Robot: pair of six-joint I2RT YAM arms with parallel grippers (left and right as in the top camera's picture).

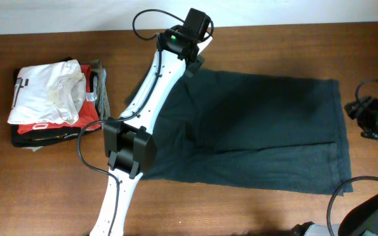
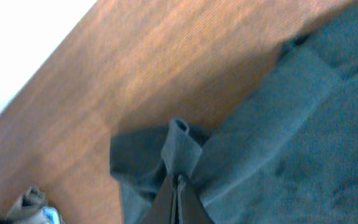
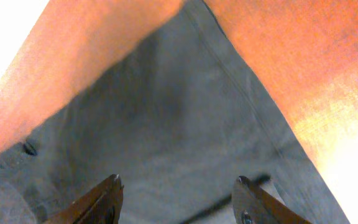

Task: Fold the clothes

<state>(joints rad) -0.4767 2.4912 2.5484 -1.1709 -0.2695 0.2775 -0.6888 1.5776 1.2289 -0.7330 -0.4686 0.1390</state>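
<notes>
Left gripper (image 2: 179,178): I've got it clamped tight on a bunched-up fold of the shirt (image 1: 261,131), at the shirt's 11 o'clock corner.
Right gripper (image 3: 176,190): jaws standing apart, nothing between them, by the shirt's 3 o'clock edge with the fabric below.
Shirt spot: dark, spread mostly flat on the table (image 1: 38,190), from the centre out to 3 o'clock.
Pile of folded clothes (image 1: 48,98): 9 o'clock, apart from the shirt.
</notes>
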